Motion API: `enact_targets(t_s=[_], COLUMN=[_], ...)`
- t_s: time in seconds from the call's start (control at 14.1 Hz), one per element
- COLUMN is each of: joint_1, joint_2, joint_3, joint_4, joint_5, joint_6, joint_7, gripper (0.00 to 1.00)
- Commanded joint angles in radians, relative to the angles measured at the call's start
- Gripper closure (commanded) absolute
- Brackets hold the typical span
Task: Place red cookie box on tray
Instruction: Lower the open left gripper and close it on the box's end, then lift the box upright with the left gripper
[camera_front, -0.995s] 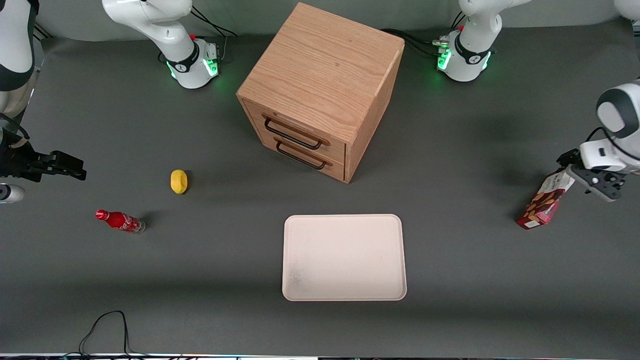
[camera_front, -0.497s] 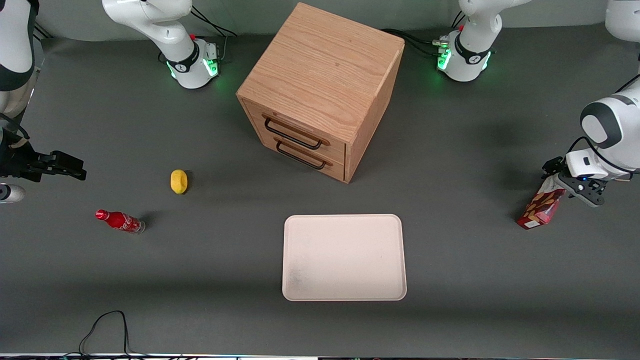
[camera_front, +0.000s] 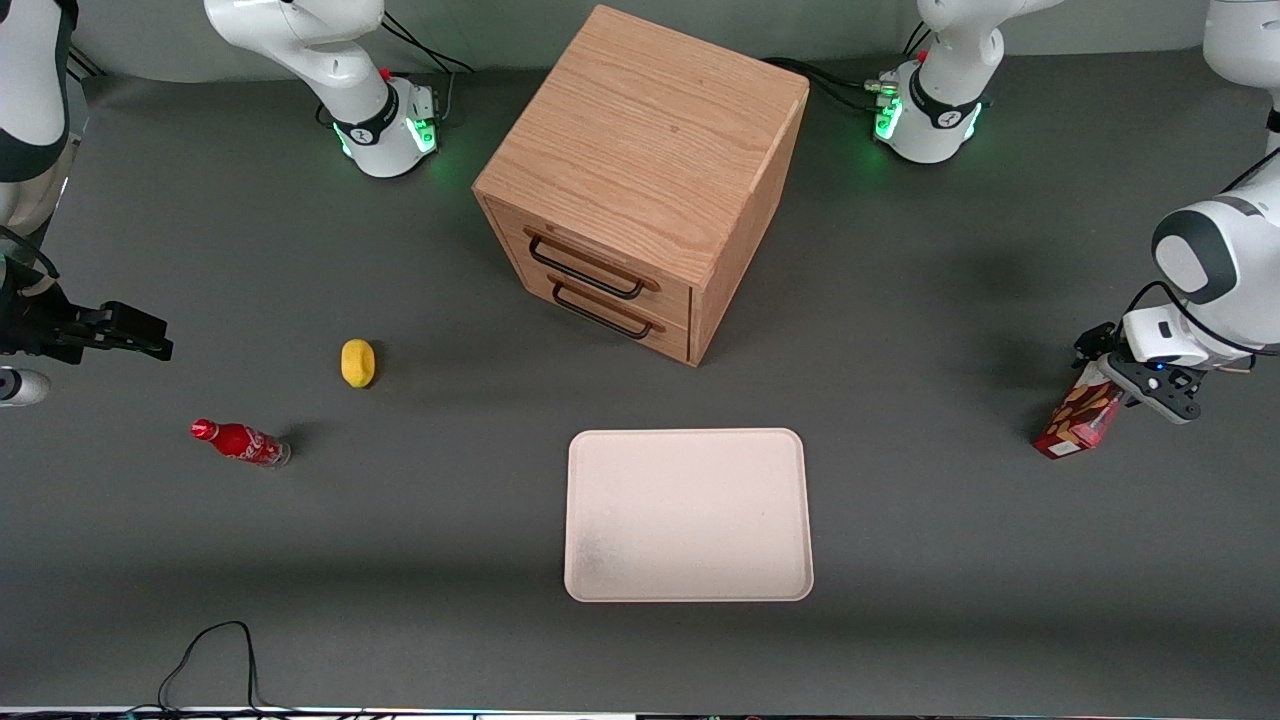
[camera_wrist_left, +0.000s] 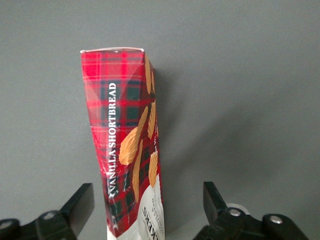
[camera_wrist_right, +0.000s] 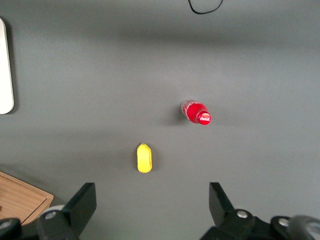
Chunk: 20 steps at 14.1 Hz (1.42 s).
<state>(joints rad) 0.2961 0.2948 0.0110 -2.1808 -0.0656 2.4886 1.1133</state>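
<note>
The gripper (camera_wrist_left: 147, 210), spread, straddles the upright red cookie box (camera_wrist_left: 127, 150), well apart from the tray (camera_front: 688, 515).

The left arm (camera_front: 1215, 260) has glossy white shells with a dark grey disc on its rounded joint and thin black cables looping beneath it. Its gripper (camera_front: 1135, 385) is black below a white wrist block, and 2 flat black fingers (camera_wrist_left: 80, 205) taper to blunt tips. Round silver screw heads sit just above the fingers. The arm's base (camera_front: 925, 110) wears a black band and glows green.
</note>
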Motion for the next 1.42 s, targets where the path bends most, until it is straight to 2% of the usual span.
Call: enact_targets(t_s=[0.0,0.07,0.21,0.36,0.57,0.78,1.21,1.35], joint_1=[-0.002,0.0,-0.003,-0.003,-0.002,0.006,0.012,0.014], joint_2=[0.007,0.014,0.023,0.03,0.027,0.0,-0.117,-0.167], joint_3=[0.006,0.006,0.006,0.006,0.006,0.006,0.021,0.026], joint_4=[0.013,0.018,0.022,0.022,0.03,0.074,0.326,0.407], joint_5=[-0.023,-0.023,-0.023,-0.025,-0.025,-0.025,-0.007,0.038], joint_6=[-0.007,-0.005,0.001,0.012,-0.003,-0.083,-0.537,-0.652], joint_7=[0.023,0.02,0.013,0.002,-0.012,-0.009,-0.03,-0.071], gripper=[0.29,0.39,0.49,0.74,1.0,1.0,1.0,1.0])
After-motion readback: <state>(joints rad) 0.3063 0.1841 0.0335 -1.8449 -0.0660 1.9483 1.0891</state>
